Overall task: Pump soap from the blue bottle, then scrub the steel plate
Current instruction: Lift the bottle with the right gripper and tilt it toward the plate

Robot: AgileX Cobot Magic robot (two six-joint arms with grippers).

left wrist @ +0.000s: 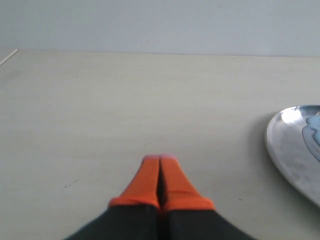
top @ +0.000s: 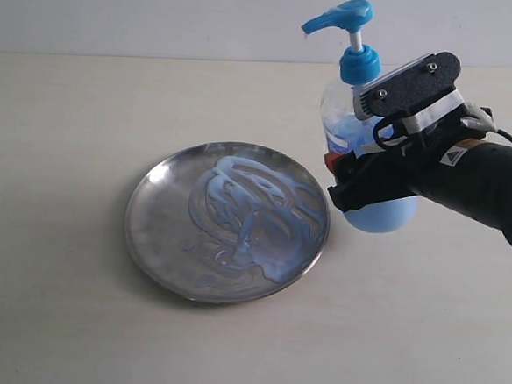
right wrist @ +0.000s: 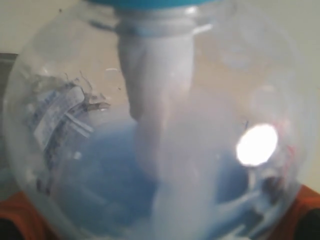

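1. The blue bottle [top: 365,138] is held at 3 o'clock of the steel plate [top: 152,237], just beside its rim. Its pump head [top: 343,18] points its spout toward 9 o'clock. The base is lifted clear of the table [top: 69,100].
2. The right gripper [top: 349,181] is clamped around the bottle's wide lower body, an orange finger [right wrist: 20,212] showing on each side of it.
3. The left gripper [left wrist: 160,170] holds nothing. Its orange fingers are pressed together above bare table, with the plate's rim near.
4. Handling, as I judge it: the bottle is about half full, so its weight sits low. The clear wall is thin and smooth and likely gives under a squeeze, so the broad belly is the sound place to hold.
5. The plate is stiff and light. Pale soap [top: 237,204] smears its middle, so it is probably slick and may skate under scrubbing.
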